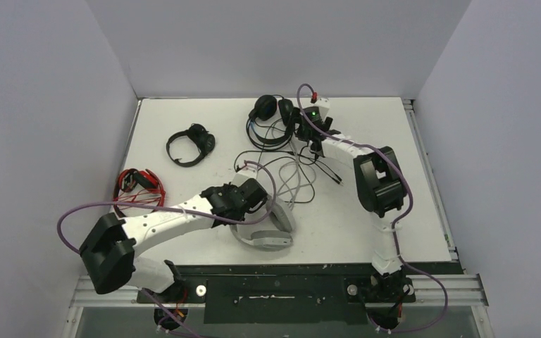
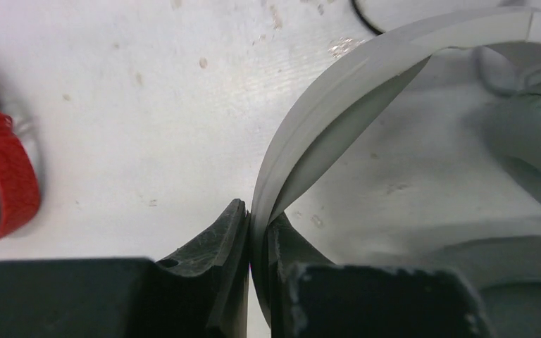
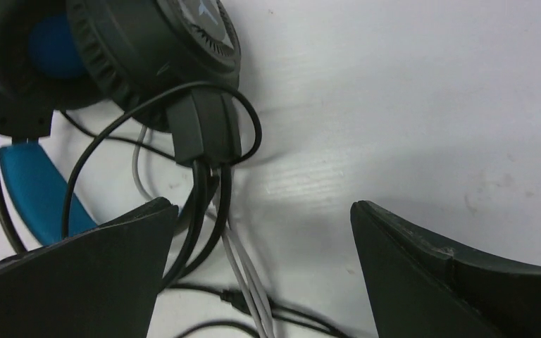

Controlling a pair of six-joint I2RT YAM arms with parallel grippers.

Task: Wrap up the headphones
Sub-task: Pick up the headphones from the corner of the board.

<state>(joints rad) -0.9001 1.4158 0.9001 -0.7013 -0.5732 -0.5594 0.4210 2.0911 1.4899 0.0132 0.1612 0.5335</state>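
Left gripper point(image 2: 257, 220) clamped on white-grey headset point(image 2: 338, 91) band, near table point(image 1: 408, 211) front edge, right gripper point(image 3: 262, 208) spread wide beside black-and-blue headset point(image 3: 134, 42)

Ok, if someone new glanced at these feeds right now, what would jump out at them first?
First, the left gripper, pinched shut on the headband of the white-grey headset near the front of the table. Behind that, a tangle of thin cables sprawls mid-table. The right gripper stands wide open beside the black-and-blue headset near the far edge.
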